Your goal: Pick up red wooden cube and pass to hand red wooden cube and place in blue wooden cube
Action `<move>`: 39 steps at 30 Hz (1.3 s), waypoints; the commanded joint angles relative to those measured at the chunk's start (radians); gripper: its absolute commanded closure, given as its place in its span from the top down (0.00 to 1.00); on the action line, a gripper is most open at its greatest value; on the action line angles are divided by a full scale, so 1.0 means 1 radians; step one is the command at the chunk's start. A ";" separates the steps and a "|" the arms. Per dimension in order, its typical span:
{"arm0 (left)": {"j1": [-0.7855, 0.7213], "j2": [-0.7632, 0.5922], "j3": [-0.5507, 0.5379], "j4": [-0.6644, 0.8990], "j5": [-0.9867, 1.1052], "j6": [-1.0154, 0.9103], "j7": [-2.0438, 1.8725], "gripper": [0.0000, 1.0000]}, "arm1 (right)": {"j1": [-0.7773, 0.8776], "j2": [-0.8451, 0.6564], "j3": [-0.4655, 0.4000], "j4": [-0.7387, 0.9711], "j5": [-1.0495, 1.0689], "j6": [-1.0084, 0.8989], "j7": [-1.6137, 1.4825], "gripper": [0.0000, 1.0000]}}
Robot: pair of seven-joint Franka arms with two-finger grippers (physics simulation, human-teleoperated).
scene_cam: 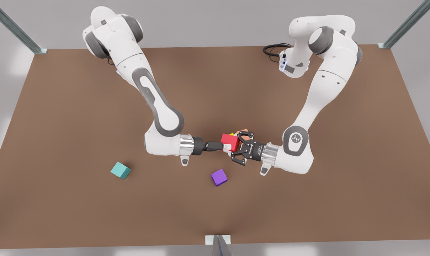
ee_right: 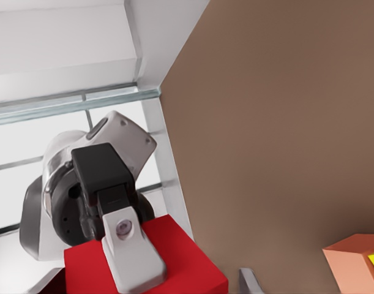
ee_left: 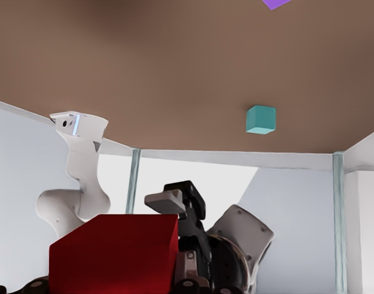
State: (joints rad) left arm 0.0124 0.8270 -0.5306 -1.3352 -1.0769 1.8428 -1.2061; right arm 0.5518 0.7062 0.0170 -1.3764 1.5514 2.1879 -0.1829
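We found the red wooden cube [scene_cam: 231, 142] aloft mid-table, pinched by the left gripper [scene_cam: 238, 147]; the right arm's hand [scene_cam: 226, 145] met it, grip untellable; handover and placing at the blue wooden cube [scene_cam: 120, 170] were left.

I see the salmon-orange cube [scene_cam: 244, 131] and a yellow cube [scene_cam: 232, 134] mostly hidden behind the red wooden cube [scene_cam: 230, 142] and the claw gripper [scene_cam: 240, 148]. The left wrist view's edge cuts off the purple cube [ee_left: 276, 3].
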 commanded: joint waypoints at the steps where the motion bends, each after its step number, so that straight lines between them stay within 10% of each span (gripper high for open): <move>1: 0.000 -0.002 -0.002 0.001 -0.003 0.003 -0.006 0.55 | 0.005 -0.001 0.001 -0.001 -0.001 -0.004 -0.018 1.00; 29: 0.000 -0.002 0.000 0.001 -0.003 0.003 -0.006 0.55 | 0.025 0.001 0.003 0.030 -0.002 -0.019 -0.017 0.86; 34: 0.001 -0.002 0.000 0.001 -0.001 0.001 -0.004 0.55 | 0.022 0.001 0.003 0.026 -0.002 -0.022 -0.021 0.51; 39: 0.011 -0.002 0.000 0.001 -0.001 -0.013 -0.004 0.57 | 0.014 -0.001 0.003 0.026 -0.001 -0.036 -0.021 0.49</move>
State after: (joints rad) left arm 0.0226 0.8267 -0.5300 -1.3344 -1.0762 1.8356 -1.2153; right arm 0.5689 0.7072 0.0201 -1.3511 1.5693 2.1664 -0.2251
